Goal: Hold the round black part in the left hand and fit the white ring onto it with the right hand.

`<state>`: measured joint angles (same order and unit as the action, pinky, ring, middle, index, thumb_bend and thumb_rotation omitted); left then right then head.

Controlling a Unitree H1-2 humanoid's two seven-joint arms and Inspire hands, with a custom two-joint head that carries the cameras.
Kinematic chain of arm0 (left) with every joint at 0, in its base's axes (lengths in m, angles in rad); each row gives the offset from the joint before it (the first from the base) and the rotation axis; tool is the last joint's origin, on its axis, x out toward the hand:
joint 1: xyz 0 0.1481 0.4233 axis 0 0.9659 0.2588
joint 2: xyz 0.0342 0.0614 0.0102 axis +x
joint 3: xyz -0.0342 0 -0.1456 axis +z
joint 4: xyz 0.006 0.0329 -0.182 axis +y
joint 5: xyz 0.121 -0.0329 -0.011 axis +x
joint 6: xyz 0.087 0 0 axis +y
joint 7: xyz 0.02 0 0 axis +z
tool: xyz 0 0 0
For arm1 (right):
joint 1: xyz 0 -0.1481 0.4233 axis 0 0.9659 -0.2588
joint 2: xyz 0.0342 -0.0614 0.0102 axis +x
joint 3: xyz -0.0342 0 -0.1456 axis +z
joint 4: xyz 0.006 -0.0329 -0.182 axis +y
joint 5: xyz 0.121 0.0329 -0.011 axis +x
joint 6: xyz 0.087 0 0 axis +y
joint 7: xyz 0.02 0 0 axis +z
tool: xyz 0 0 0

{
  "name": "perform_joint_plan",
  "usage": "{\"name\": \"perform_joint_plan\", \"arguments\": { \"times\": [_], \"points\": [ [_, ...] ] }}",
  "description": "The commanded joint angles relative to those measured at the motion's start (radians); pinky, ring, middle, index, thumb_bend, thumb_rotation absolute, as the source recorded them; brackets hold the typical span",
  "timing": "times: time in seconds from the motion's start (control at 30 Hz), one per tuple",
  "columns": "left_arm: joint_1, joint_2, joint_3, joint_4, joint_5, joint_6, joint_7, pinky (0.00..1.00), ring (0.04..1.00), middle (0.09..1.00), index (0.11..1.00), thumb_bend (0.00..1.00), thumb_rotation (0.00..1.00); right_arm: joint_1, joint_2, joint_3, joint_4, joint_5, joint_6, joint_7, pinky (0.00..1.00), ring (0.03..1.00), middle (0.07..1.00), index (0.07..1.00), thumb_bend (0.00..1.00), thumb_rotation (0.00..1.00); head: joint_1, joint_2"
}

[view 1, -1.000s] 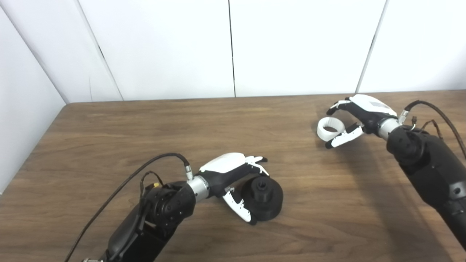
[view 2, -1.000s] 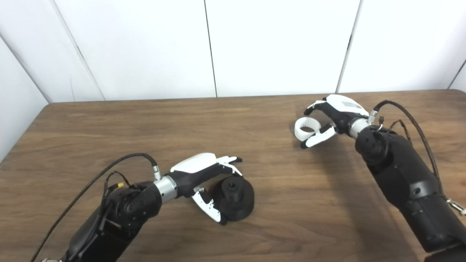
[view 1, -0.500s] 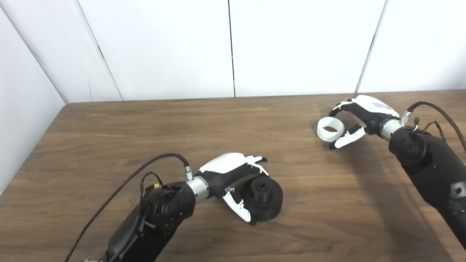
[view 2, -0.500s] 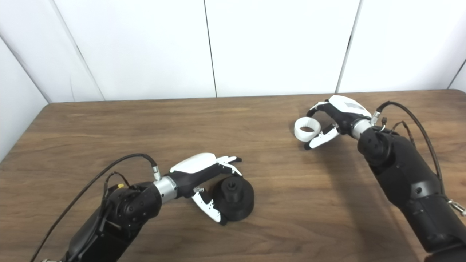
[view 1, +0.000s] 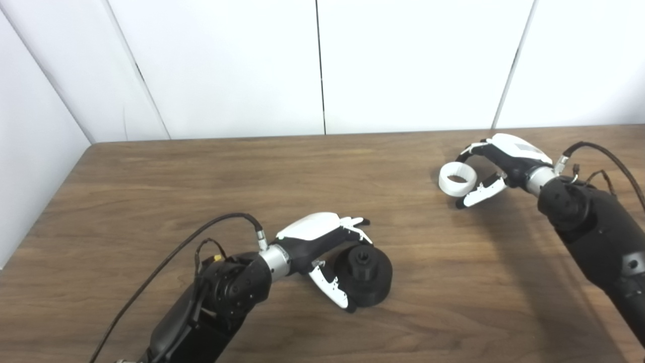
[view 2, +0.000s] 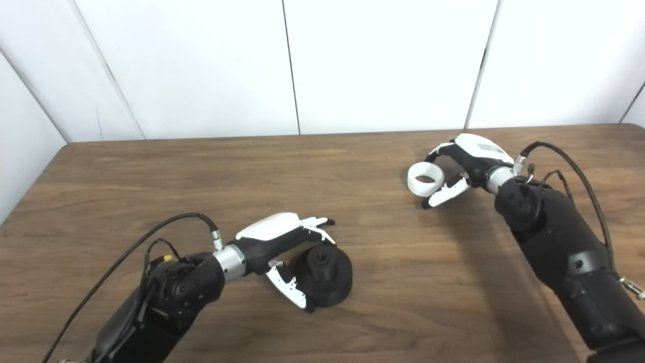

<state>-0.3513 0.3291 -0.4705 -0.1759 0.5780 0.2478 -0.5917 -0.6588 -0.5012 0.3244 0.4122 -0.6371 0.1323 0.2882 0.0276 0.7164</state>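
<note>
White ring [view 1: 457,179] sits upper right of frame on the table [view 1: 201,171], hole facing up. Right hand [view 1: 496,164] cups it from the right, fingers curled round it, thumb below; firm grip or just contact, can't tell. Black part [view 1: 364,275] lies lower centre, hub up, well apart down-left from the ring. Left hand [view 1: 322,242] wraps its left side, fingers over the top, thumb at the front edge, apparently gripping.

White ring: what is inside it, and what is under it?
Through the white ring only bare wooden table shows; nothing sits inside. It rests on the table, the right hand curled around its far side. Actual finger contact is hidden.
</note>
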Motion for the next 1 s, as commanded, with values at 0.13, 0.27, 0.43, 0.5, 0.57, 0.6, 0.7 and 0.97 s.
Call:
{"name": "perform_joint_plan", "arguments": {
  "times": [0.13, 0.27, 0.43, 0.5, 0.57, 0.6, 0.7, 0.97],
  "points": [
    [-0.005, 0.008, -0.006, -0.001, -0.003, 0.014, -0.019, 0.97, 1.000, 1.000, 0.708, 0.89, 0.18, -0.060, -0.006, -0.003, -0.003, -0.007, -0.045, -0.034, 1.00, 0.972, 0.900, 0.750, 0.95, 0.36, 0.002, 0.000],
    [-0.006, 0.009, -0.007, -0.004, -0.003, 0.017, -0.021, 0.97, 1.000, 1.000, 0.707, 0.89, 0.18, -0.061, -0.003, -0.004, -0.006, -0.008, -0.043, -0.031, 1.00, 0.973, 0.904, 0.742, 0.94, 0.35, 0.003, 0.002],
    [-0.005, 0.008, -0.009, -0.006, -0.001, 0.021, -0.021, 0.97, 1.000, 1.000, 0.707, 0.90, 0.18, -0.058, 0.001, -0.007, -0.004, -0.006, -0.055, -0.042, 1.00, 0.971, 0.898, 0.720, 0.92, 0.34, 0.002, 0.003],
    [-0.004, 0.007, -0.010, -0.005, 0.000, 0.019, -0.019, 0.98, 1.000, 1.000, 0.706, 0.90, 0.17, -0.058, 0.002, -0.008, -0.001, -0.005, -0.063, -0.048, 1.00, 0.971, 0.896, 0.711, 0.91, 0.34, 0.002, 0.003],
    [-0.002, 0.006, -0.011, -0.007, 0.000, 0.022, -0.018, 0.97, 1.000, 1.000, 0.707, 0.91, 0.17, -0.058, 0.002, -0.008, 0.002, -0.005, -0.065, -0.051, 1.00, 0.972, 0.897, 0.707, 0.90, 0.34, 0.005, 0.001],
    [-0.002, 0.006, -0.011, -0.007, 0.001, 0.024, -0.018, 0.97, 1.000, 1.000, 0.708, 0.91, 0.16, -0.058, 0.002, -0.007, 0.002, -0.004, -0.064, -0.051, 1.00, 0.974, 0.898, 0.708, 0.90, 0.34, 0.005, 0.001],
    [0.001, 0.006, -0.011, -0.009, 0.001, 0.026, -0.018, 0.97, 1.000, 1.000, 0.708, 0.91, 0.16, -0.057, 0.004, -0.008, -0.002, -0.003, -0.060, -0.049, 1.00, 0.977, 0.901, 0.708, 0.89, 0.34, 0.005, 0.001],
    [0.002, 0.005, -0.012, -0.013, 0.000, 0.028, -0.020, 0.96, 1.000, 1.000, 0.711, 0.91, 0.16, -0.057, 0.005, -0.013, 0.001, 0.009, -0.066, -0.050, 1.00, 0.978, 0.898, 0.693, 0.87, 0.32, 0.007, 0.002]
  ]
}}
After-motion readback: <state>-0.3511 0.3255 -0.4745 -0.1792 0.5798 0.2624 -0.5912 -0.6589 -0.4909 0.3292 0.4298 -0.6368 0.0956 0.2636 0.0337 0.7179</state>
